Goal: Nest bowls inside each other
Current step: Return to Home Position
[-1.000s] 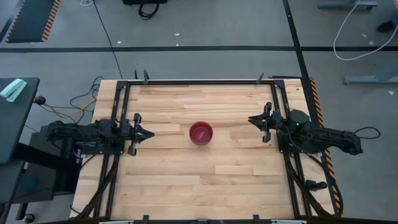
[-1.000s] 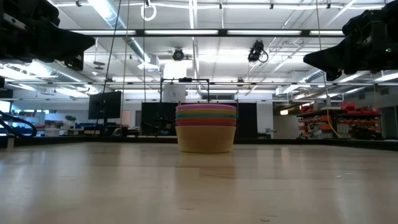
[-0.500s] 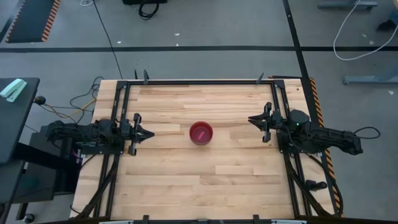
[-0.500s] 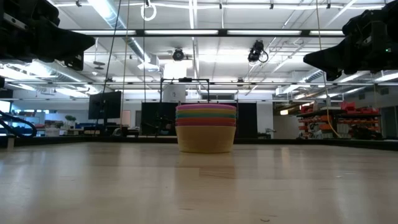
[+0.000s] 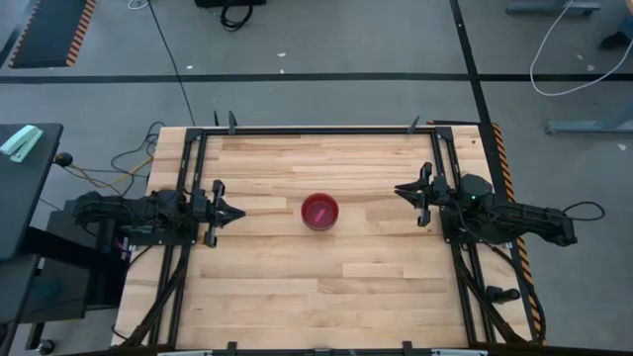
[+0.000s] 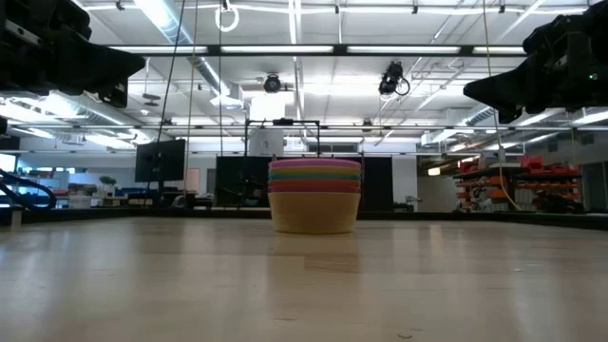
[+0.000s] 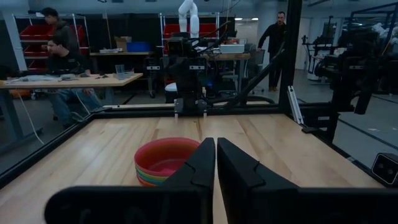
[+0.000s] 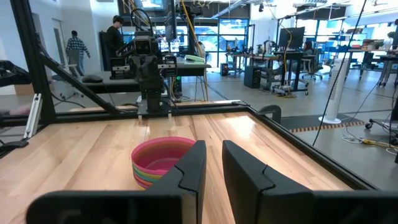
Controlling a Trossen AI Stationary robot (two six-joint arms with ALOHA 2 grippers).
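The bowls (image 5: pixel 319 211) sit nested in one stack on the middle of the wooden table, resting on the base of the outermost yellow bowl (image 6: pixel 314 214). The magenta-pink bowl (image 8: pixel 163 154) lies innermost on top, and several coloured rims show between them. My left gripper (image 5: pixel 241 211) hovers shut to the left of the stack, pointing at it. My right gripper (image 5: pixel 400 192) hovers to the right of the stack, its fingers a narrow gap apart. Both are well clear of the bowls (image 7: pixel 163 160).
Bare wooden tabletop (image 5: pixel 326 277) surrounds the stack on all sides. A black metal frame (image 5: pixel 316 130) runs along the table's edges. People (image 7: pixel 62 59) sit and stand in the room beyond the table, away from the arms.
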